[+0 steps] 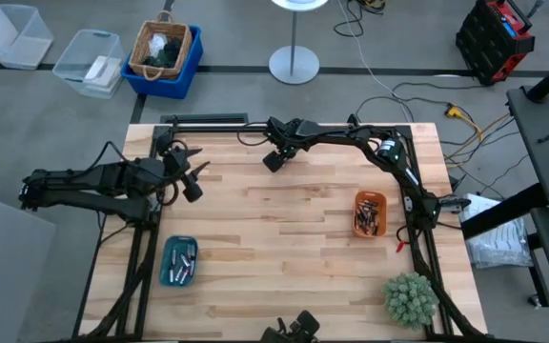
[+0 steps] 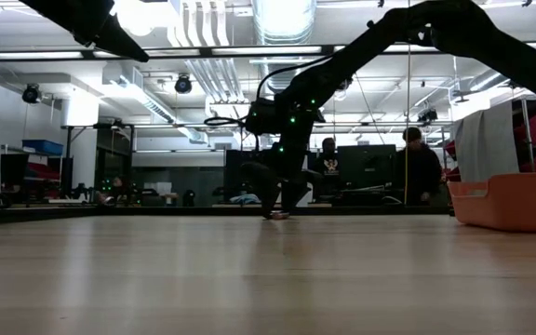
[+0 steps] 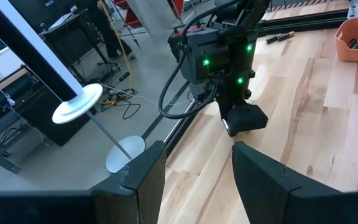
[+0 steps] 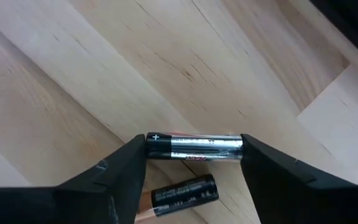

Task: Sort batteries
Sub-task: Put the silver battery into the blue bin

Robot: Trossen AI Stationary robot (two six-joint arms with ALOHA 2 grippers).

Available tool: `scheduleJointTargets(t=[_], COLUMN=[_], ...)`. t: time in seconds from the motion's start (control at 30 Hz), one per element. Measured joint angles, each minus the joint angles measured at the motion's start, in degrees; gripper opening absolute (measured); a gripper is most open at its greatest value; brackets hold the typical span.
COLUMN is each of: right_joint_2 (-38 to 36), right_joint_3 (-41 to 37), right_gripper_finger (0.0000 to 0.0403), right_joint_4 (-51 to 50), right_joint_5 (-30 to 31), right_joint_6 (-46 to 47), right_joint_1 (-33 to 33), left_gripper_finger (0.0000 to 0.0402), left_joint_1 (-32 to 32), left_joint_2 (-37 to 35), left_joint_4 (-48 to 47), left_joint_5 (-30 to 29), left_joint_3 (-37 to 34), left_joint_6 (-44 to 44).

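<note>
Pinching a battery (image 4: 194, 148) end to end, right gripper (image 4: 194, 162) low at the table's (image 1: 284, 238) far edge, second battery (image 4: 184, 194) apparently lying below, left gripper (image 3: 197, 171) raised, fingers apart, empty.

Light wooden plank table (image 1: 284, 248), black-framed. On it: an orange tray (image 1: 370, 213) near the right edge holding batteries, a teal tray (image 1: 178, 261) toward the front left also holding several, and a green spiky plant-like ball (image 1: 410, 298) at the front right corner. At the back middle a silver-banded battery is held in the right gripper, and just below it a dark battery lies loose on the bare wood.
</note>
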Motion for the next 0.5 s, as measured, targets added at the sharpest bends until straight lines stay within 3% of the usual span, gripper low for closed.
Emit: scheduleJointTargets(t=[0.5], right_joint_2=[0.0], right_joint_3=[0.1], right_gripper_finger=[0.0225], right_joint_4=[0.2], right_joint_5=[0.0], right_joint_6=[-0.2], right_joint_1=[-0.5], left_gripper_finger=[0.0165], left_joint_1=[0.0], left_joint_2=[0.0], left_joint_4=[0.0], left_joint_5=[0.0], left_joint_3=[0.0], left_joint_6=[0.0])
